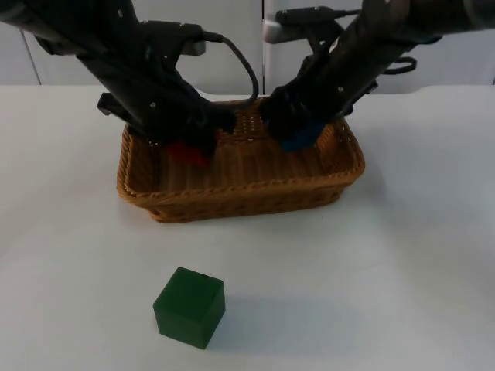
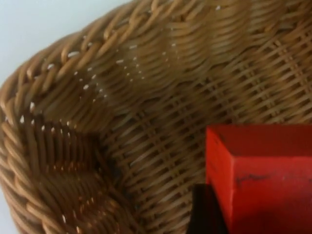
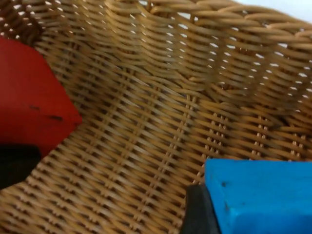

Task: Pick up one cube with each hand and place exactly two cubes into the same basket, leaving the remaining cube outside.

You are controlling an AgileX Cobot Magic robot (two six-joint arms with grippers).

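1. White table top point(image 1: 433, 255) runs back to a grey partition wall point(image 1: 232, 46), and from where I stand both black arms lean down into one rectangular woven wicker basket point(image 1: 232, 202) set near the middle
2. Left gripper point(image 1: 188, 148) is low inside the basket's left half, clamped on a red cube point(image 1: 188, 152); in the left wrist view the red cube point(image 2: 263, 180) sits tight against a black fingertip point(image 2: 204, 212) with the basket weave just beyond it, so I judge it is at or nearly at the basket floor
3. Right gripper point(image 1: 300, 135) is down in the basket's right half, gripping a blue cube point(image 1: 302, 139); the right wrist view has the blue cube point(image 3: 263, 195) beside its fingertip point(image 3: 197, 212) and the red cube point(image 3: 31, 109) across the weave, the two apart
4. Both cubes are carried into the same basket because the task wants exactly two there; holding them well apart keeps the grippers from colliding
5. Neither cube looks let go yet, so to my eye the placing is close to done and releasing is what remains
6. Green cube point(image 1: 189, 307) stands alone on the table in front of the basket, well apart from it; that is the one meant to stay outside
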